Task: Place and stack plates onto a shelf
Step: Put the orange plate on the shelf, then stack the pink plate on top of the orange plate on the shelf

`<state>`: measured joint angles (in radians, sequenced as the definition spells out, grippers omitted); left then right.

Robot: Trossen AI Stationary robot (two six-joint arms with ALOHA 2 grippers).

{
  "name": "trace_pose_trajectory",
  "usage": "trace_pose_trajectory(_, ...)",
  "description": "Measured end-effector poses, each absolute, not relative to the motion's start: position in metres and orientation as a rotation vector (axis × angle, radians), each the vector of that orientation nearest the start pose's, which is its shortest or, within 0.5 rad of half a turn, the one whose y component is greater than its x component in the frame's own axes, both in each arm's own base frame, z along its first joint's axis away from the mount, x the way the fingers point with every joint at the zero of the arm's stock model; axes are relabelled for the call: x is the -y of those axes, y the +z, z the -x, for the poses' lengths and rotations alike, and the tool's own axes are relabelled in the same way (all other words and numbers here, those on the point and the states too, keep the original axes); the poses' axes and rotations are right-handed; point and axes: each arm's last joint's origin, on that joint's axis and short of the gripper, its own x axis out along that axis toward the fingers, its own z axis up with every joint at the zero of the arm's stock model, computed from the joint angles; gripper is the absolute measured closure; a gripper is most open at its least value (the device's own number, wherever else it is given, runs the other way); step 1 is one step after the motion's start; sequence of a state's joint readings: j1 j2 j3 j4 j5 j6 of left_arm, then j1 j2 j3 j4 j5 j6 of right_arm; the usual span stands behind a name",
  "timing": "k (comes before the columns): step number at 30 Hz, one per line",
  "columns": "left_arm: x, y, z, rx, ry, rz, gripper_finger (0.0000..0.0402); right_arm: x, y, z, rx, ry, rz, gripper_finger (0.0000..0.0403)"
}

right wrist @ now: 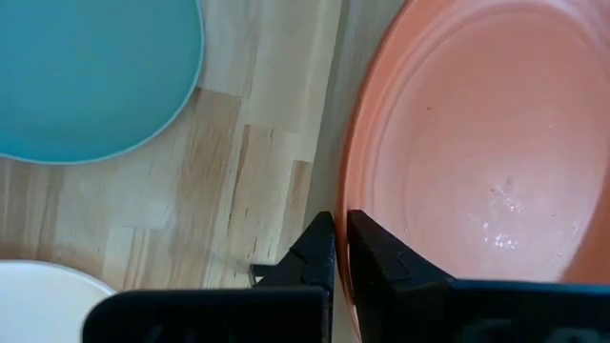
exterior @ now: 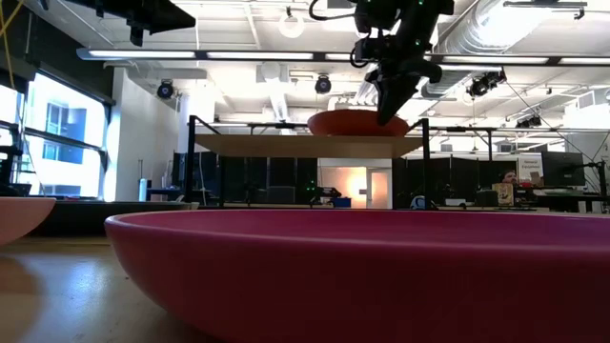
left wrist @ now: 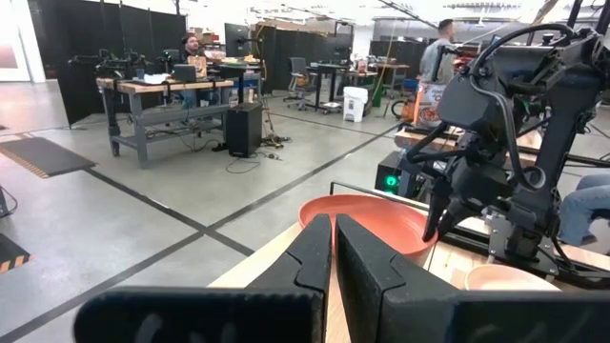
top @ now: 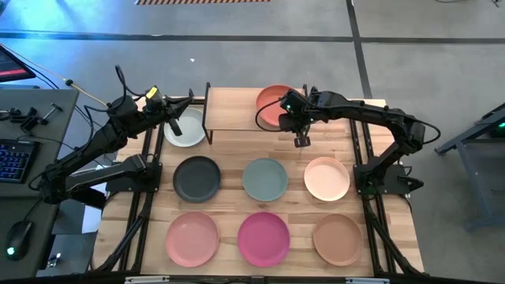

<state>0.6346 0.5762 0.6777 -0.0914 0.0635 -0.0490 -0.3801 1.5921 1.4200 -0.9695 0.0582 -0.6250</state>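
One terracotta plate (top: 272,106) sits on the right half of the shelf (top: 230,110), the small wooden riser at the far edge of the tabletop (top: 229,201); the other seven are not yet stacked. The white-grey plate (top: 187,131) lies just beside the shelf's left legs, then a middle row of charcoal plate (top: 197,178), sage plate (top: 265,178) and cream plate (top: 327,178), and along the near edge the pink plate (top: 192,237), magenta plate (top: 263,237) and tan plate (top: 337,239). The right end effector (top: 301,140) hangs just off the shelf's front edge beside the terracotta plate, fingers pinched together on the plate's rim. The left end effector (top: 172,126) hovers over the white-grey plate, also narrow but empty as far as the overhead view lets me judge. The plates look rigid, light and matte, probably a moulded composite, so not very slippery but likely to chip or clatter if dropped. They lie flat, so the low raised rim is the only sensible hold: one finger inside, one outside the lip. Held at one edge a plate will tend to droop, so it wants a firm pinch and a level set-down when stacking.
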Motion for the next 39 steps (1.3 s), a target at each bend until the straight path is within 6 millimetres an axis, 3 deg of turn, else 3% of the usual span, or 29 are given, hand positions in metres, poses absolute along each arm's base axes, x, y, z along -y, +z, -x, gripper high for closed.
trace_pose_trajectory(9, -0.077, 0.333, -0.108, 0.024, 0.571, 0.044, 0.0394, 0.12, 0.297, -0.294, -1.205, -0.02, 0.364, 0.0397)
trace_pose_trajectory(19, -0.077, 0.333, -0.108, 0.024, 0.57, 0.044, 0.0394, 0.121, 0.296, -0.293, -1.209, -0.018, 0.361, 0.0303)
trace_pose_trajectory(26, -0.077, 0.333, -0.108, 0.024, 0.57, 0.044, 0.0394, 0.121, 0.302, -0.292, -1.193, -0.064, 0.392, 0.0293)
trace_pose_trajectory(35, -0.077, 0.333, -0.108, 0.024, 0.57, 0.044, 0.0394, 0.1, 0.325, -0.285, -1.088, -0.073, 0.418, 0.0293)
trace_pose_trajectory(39, -0.077, 0.333, -0.108, 0.024, 0.57, 0.044, 0.0394, 0.084, 0.332, -0.284, -1.038, -0.08, 0.338, 0.0293)
